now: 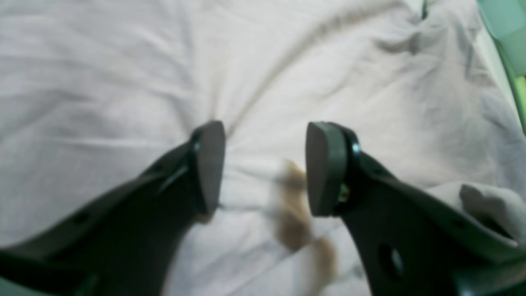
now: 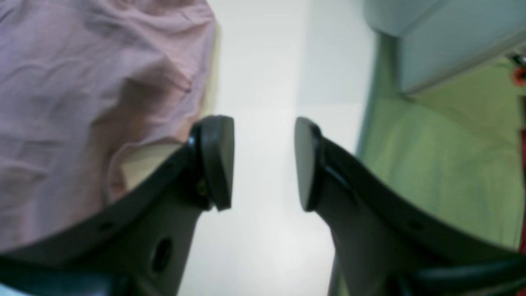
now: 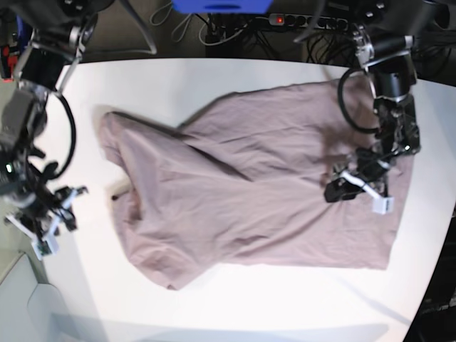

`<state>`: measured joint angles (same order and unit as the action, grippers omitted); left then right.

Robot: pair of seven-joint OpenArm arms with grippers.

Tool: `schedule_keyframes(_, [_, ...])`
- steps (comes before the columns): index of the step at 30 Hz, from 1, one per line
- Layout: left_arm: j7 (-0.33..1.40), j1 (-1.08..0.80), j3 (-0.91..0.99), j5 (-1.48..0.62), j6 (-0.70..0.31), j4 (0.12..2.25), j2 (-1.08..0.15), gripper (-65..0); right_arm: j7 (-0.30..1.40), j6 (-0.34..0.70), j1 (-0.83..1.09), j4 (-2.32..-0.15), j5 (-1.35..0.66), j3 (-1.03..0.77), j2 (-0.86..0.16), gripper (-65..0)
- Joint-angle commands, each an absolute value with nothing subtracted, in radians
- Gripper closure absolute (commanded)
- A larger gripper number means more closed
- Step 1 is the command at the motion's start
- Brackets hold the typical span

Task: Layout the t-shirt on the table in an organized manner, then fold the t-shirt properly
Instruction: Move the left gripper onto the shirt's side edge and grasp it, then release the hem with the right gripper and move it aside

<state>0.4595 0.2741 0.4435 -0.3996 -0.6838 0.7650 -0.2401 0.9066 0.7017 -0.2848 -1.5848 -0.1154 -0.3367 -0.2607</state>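
Observation:
The mauve-brown t-shirt (image 3: 249, 185) lies spread but wrinkled across the white table (image 3: 214, 78), with folds bunched at its left end. My left gripper (image 3: 333, 188) hovers over the shirt's right part. In the left wrist view it (image 1: 265, 168) is open just above the cloth (image 1: 123, 82), with a blurred tan patch in the gap between its pads. My right gripper (image 3: 70, 208) is off the shirt's left edge. In the right wrist view it (image 2: 264, 164) stands open over bare table (image 2: 263, 82), and the shirt (image 2: 82, 82) lies just beside one finger (image 2: 218, 160).
Cables and a power strip (image 3: 299, 20) run along the far edge behind the table. A pale box (image 3: 32, 303) sits at the near left corner. Green floor (image 2: 444, 164) shows past the table edge beside the right gripper.

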Motion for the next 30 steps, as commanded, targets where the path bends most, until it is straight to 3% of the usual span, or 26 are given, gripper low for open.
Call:
schedule_keyframes(1, [0.572,0.234,0.441,-0.292,-0.616,0.754,-0.262,-32.7,0.886,0.698,-0.344,-1.543,-0.127,-0.308,-0.274,-24.4])
schedule_keyframes(5, [0.572,0.188,0.441,-0.294,-0.616,0.754,-0.302,-32.7,0.860,0.698,-0.504,-1.279,-0.127,-0.202,-0.271,-24.7])
schedule_keyframes(16, [0.584,0.165,0.561,-0.294,-0.618,0.756,-0.297,-32.8,0.387,0.698,-0.816,-0.654,-0.127,0.015,-0.232,-24.8])
schedule_keyframes(23, [0.584,0.165,0.565,-0.294,-0.618,0.756,-0.295,-32.8,0.196,0.670,-0.800,-0.470,-0.128,0.021,-0.196,-24.5])
schedule_keyframes(30, [0.584,0.166,0.567,-0.294,-0.618,0.756,-0.295,-32.8,0.182,0.668,-0.680,-0.438,-0.128,0.021,-0.170,-24.4])
